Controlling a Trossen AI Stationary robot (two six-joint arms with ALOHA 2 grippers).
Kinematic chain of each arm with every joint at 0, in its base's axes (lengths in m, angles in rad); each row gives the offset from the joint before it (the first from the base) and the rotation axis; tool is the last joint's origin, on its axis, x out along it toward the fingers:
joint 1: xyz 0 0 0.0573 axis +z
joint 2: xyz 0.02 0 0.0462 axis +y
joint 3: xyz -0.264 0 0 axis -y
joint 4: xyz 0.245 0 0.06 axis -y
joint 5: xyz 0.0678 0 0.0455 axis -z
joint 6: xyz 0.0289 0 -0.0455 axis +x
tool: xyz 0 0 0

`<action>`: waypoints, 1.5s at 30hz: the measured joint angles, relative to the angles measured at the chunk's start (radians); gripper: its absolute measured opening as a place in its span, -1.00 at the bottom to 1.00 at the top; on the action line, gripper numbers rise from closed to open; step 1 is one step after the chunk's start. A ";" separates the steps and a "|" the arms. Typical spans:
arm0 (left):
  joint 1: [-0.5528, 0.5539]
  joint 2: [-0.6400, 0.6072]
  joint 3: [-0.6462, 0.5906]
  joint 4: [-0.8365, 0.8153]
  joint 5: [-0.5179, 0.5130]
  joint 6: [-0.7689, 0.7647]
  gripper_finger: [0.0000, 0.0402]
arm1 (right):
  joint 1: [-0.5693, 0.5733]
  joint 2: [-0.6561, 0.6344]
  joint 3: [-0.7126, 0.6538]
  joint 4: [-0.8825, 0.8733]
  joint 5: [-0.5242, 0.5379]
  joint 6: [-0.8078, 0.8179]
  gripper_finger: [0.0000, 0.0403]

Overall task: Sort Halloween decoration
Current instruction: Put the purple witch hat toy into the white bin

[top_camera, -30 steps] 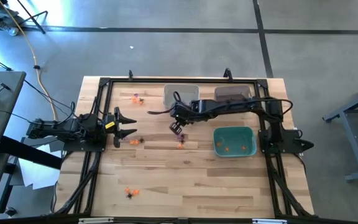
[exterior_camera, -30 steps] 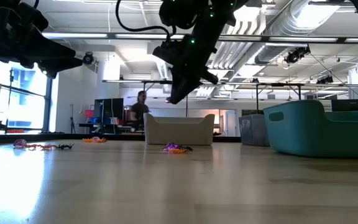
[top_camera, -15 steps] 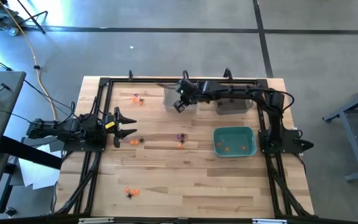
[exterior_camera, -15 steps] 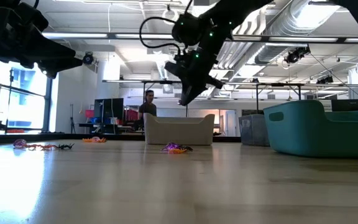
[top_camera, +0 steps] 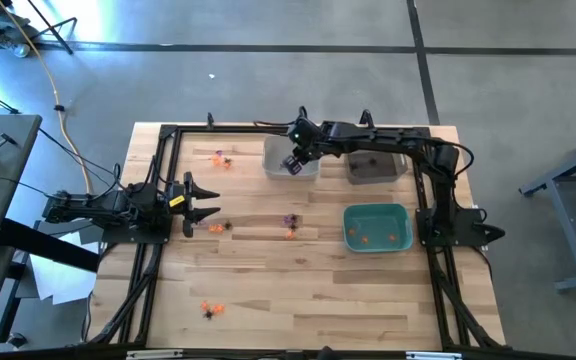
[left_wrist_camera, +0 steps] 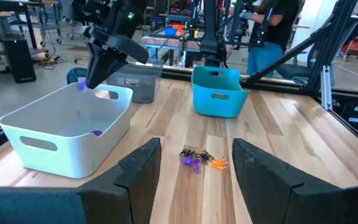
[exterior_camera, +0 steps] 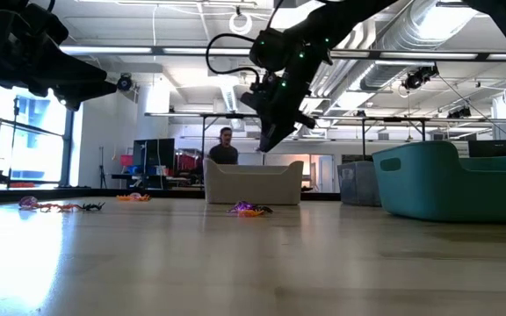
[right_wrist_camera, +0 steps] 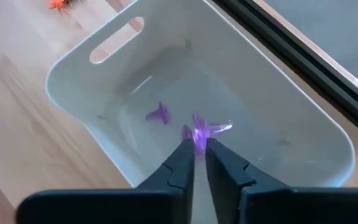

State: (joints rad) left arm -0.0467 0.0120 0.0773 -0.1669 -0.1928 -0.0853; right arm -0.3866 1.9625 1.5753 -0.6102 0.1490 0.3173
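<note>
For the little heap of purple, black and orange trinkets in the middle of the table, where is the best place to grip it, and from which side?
Probably from straight above, onto one trinket at the edge of the central heap. The pieces lie flat and tangled on the wood, so a side approach would likely push them. The purple one faces the left gripper, which waits open nearest to it.

The high view looks straight down from far above, taking in the whole table [top_camera: 298,290] and both arms. The low view sits at table-top height, facing level across the wood into the room behind — the white bin [exterior_camera: 253,183] stands mid-distance, under the right gripper [exterior_camera: 267,145]. The left wrist view looks forward past the left gripper [left_wrist_camera: 194,165] across the table, sharing that bin and the teal bin [left_wrist_camera: 216,93] with the other 2 views. The right wrist view looks steeply down, close above the white bin — directly below its own fingers [right_wrist_camera: 180,163]
</note>
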 joint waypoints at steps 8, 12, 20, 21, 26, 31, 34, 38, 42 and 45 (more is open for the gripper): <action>0.000 0.000 0.000 0.000 0.000 0.000 -0.07 | 0.000 0.024 0.000 -0.016 0.005 -0.038 -0.49; 0.000 0.000 0.000 0.000 0.000 0.000 -0.07 | 0.000 0.028 0.000 -0.015 0.006 -0.038 -0.47; 0.000 0.000 0.000 0.000 0.000 0.000 -0.07 | 0.119 0.028 0.000 -0.135 -0.040 0.023 -0.46; 0.000 0.000 0.000 0.000 0.000 0.000 -0.07 | 0.148 0.028 0.000 -0.142 -0.041 0.027 -0.46; 0.000 0.000 0.000 0.000 0.000 0.000 -0.07 | 0.293 0.035 0.000 -0.135 0.016 0.064 -0.46; 0.000 0.000 0.000 0.000 0.000 0.000 -0.07 | 0.394 0.080 0.001 -0.105 0.084 0.103 -0.46; 0.000 0.000 0.000 0.000 0.000 0.000 -0.07 | 0.406 0.112 0.001 -0.049 0.083 0.104 -0.46; 0.000 0.000 0.000 0.000 0.000 0.000 -0.07 | 0.395 0.128 0.000 -0.026 0.080 0.115 -0.46; 0.000 0.000 0.000 0.000 0.000 0.000 -0.07 | 0.392 0.156 0.000 -0.033 0.042 0.131 -0.46; 0.000 0.000 0.000 0.000 0.000 0.000 -0.07 | 0.394 0.174 0.000 -0.039 0.026 0.147 -0.46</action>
State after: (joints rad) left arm -0.0467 0.0122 0.0776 -0.1670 -0.1928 -0.0853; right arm 0.0071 2.1362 1.5757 -0.6493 0.1754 0.4647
